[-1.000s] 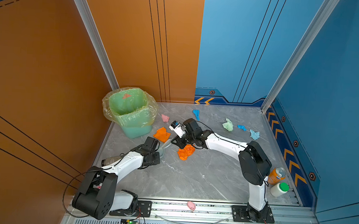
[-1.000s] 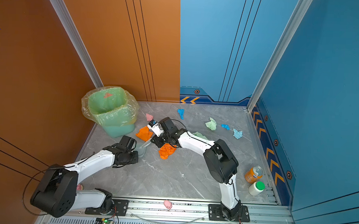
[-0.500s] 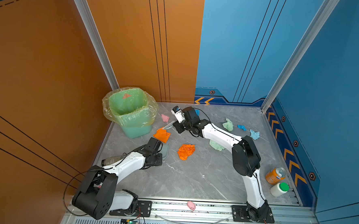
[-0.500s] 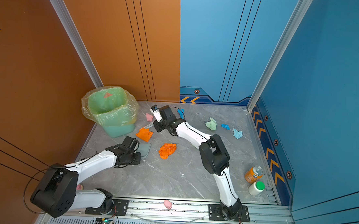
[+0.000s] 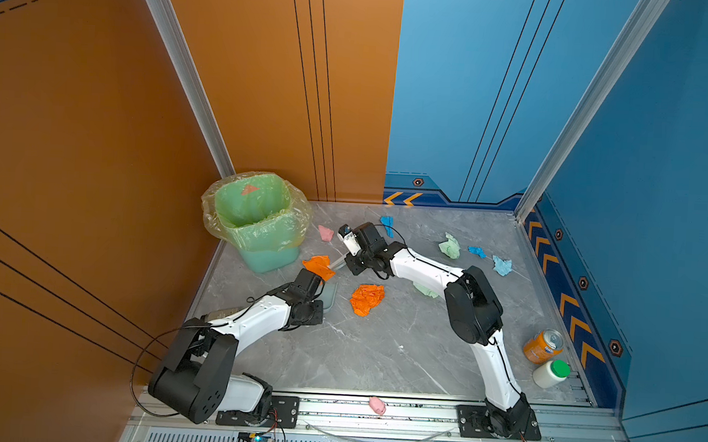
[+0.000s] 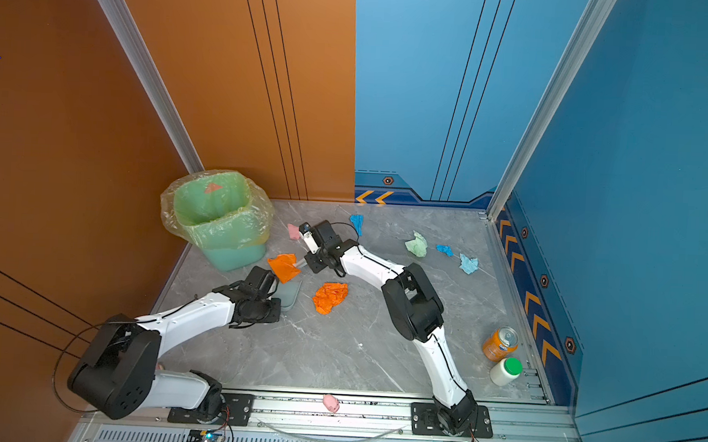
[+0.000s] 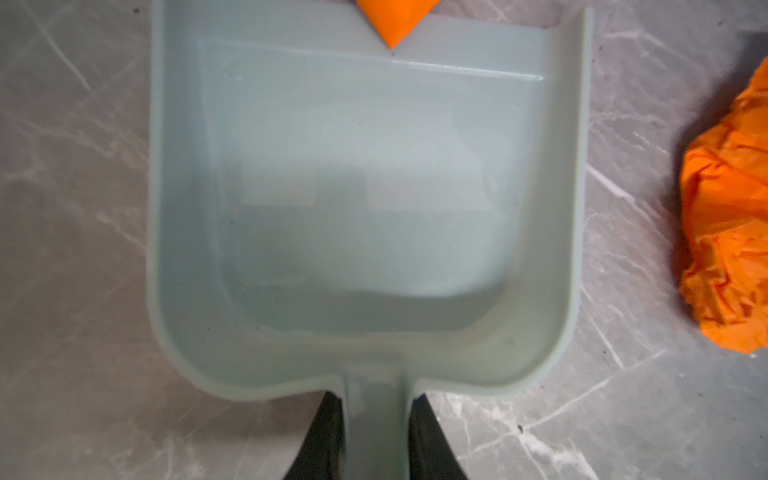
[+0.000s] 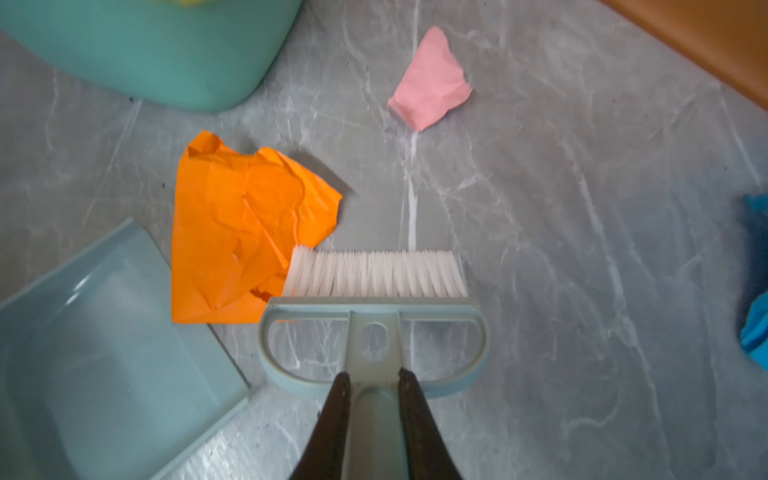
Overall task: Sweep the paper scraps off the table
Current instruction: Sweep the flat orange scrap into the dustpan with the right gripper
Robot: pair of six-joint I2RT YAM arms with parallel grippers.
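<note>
Holds the pale grey-blue plastic dustpan (image 7: pixel 374 208) flat on the grey marble-patterned table (image 8: pixel 582 249) with the left gripper (image 7: pixel 376 415), fingers clenched on its handle. Grasps the grey-blue hand brush (image 8: pixel 374 328) by its stem with the right gripper (image 8: pixel 371 386), fingers closed around it, white bristles touching the edge of a flat creased orange paper scrap (image 8: pixel 232 232). Shows that scrap at the dustpan's open lip, one corner over it, near the green plastic-lined waste bin (image 5: pixel 271 257). Finds a crumpled orange paper ball (image 5: pixel 366 298) just beside the pan, a pink paper piece (image 8: pixel 430 81) beyond the bristles, a blue paper piece (image 5: pixel 386 223) near the back wall, and a pale green paper piece (image 5: pixel 449 245), a small blue scrap (image 5: pixel 476 251) and a light blue scrap (image 5: pixel 501 266) well apart towards the right wall
</note>
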